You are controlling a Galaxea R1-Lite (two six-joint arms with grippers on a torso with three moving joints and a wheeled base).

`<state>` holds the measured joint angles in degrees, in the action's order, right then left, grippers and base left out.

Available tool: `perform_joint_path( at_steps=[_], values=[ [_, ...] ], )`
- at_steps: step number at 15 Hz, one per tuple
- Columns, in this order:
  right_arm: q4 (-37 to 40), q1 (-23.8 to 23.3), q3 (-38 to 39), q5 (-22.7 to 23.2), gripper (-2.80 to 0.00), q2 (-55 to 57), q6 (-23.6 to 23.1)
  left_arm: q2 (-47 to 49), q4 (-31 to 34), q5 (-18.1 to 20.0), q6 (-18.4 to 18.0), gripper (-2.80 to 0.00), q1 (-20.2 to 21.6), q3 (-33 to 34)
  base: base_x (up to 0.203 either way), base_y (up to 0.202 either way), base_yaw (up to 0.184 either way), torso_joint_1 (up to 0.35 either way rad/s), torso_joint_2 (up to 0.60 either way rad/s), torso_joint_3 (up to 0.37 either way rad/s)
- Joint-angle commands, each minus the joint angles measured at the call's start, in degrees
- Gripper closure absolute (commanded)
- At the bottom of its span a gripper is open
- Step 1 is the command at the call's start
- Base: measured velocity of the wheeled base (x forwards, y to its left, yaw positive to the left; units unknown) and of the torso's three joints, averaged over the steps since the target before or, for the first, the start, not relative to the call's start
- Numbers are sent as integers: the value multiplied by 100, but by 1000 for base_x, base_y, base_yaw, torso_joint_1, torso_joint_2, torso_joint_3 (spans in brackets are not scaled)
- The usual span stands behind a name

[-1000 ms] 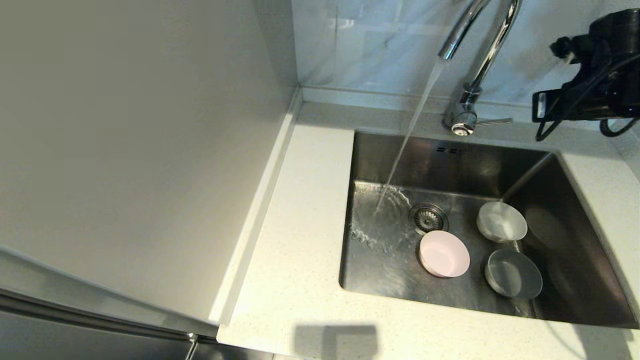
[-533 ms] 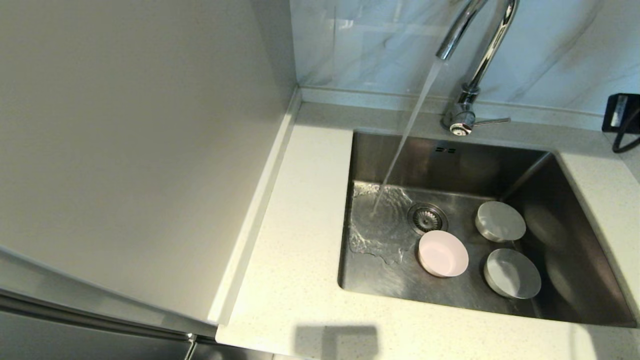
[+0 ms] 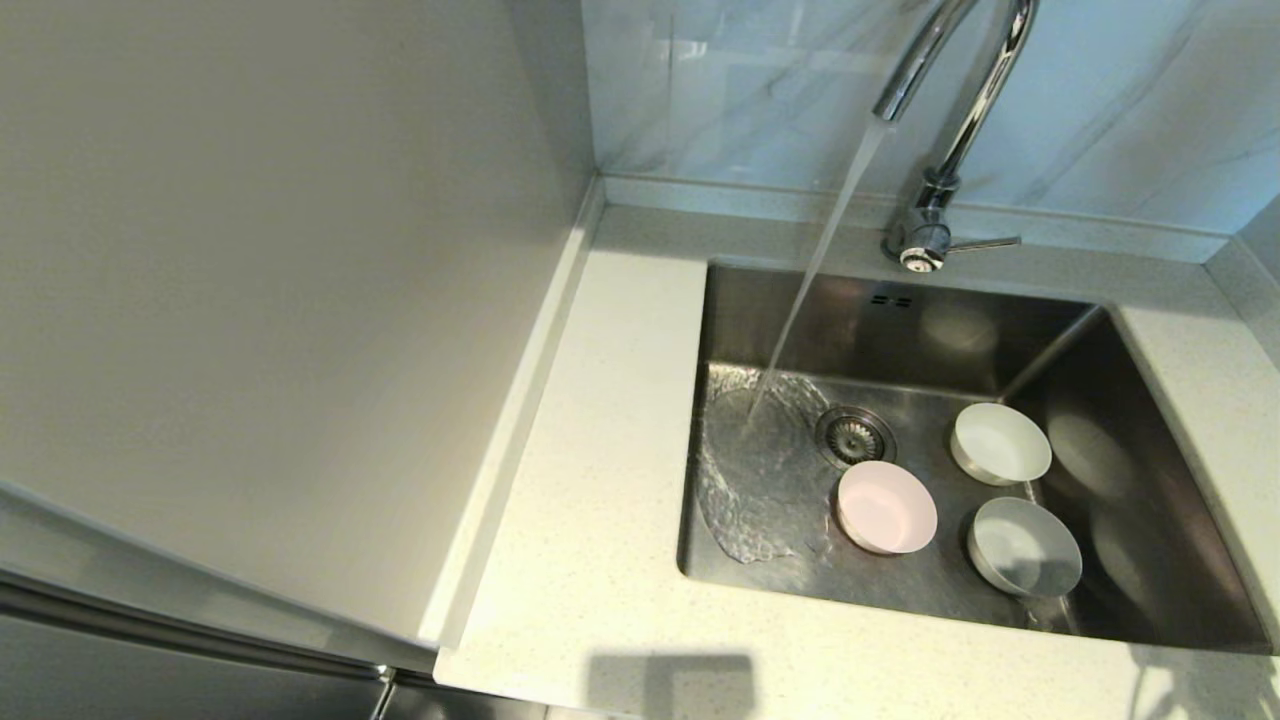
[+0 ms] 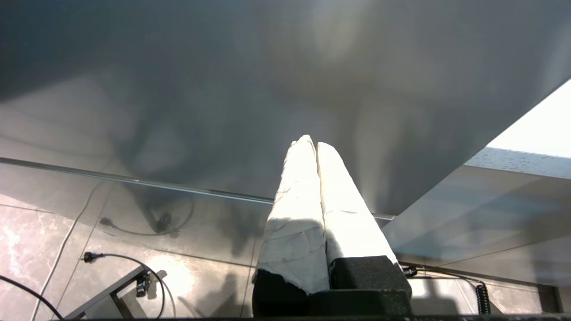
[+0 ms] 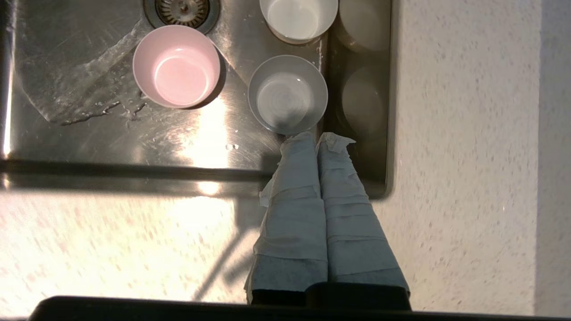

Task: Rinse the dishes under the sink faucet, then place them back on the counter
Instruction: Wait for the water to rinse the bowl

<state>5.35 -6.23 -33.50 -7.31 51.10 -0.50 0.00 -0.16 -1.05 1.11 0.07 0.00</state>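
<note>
Three bowls stand upright on the floor of the steel sink (image 3: 780,320): a pink bowl (image 3: 886,506) (image 5: 176,66) beside the drain, a white bowl (image 3: 1000,443) (image 5: 298,18) further back, and a grey-white bowl (image 3: 1024,547) (image 5: 287,94) nearest the front. Water streams from the chrome faucet (image 3: 950,100) onto the sink's left floor. My right gripper (image 5: 316,139) is shut and empty, high above the sink's front right corner, out of the head view. My left gripper (image 4: 311,143) is shut and empty, down beside a grey cabinet panel, away from the sink.
The speckled counter (image 3: 600,450) runs left of and in front of the sink, and along its right side (image 5: 468,156). A tall grey panel (image 3: 280,300) walls off the left. The faucet lever (image 3: 985,243) points right. The drain strainer (image 3: 855,434) lies near the pink bowl.
My right arm has pulled back from beside the faucet and left the head view to the right. The puddle under the stream has spread toward the sink's front. The bowls have not moved.
</note>
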Motion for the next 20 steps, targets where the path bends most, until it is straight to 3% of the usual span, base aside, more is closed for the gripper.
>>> perform_joint_path(
  at_steps=[1,6,8,11,20],
  values=[
    [-842,146,1448,30,0,-1640,-78,-18,-2,-1,12,0,1,0,0,0,0,0,0,0],
    [-1651,420,3228,85,0,-3720,-48,-18,-2,-1,12,0,1,0,0,0,0,0,0,0],
    [-1386,546,3323,145,0,-4206,-7,-18,-2,-1,12,0,1,0,0,0,0,0,0,0],
    [-582,595,3349,599,0,-4704,8,-18,-2,-1,12,0,1,0,0,0,0,0,0,0],
    [-500,596,3350,652,0,-5110,6,-18,-2,-1,6,0,1,0,0,0,0,0,0,0]
  ],
)
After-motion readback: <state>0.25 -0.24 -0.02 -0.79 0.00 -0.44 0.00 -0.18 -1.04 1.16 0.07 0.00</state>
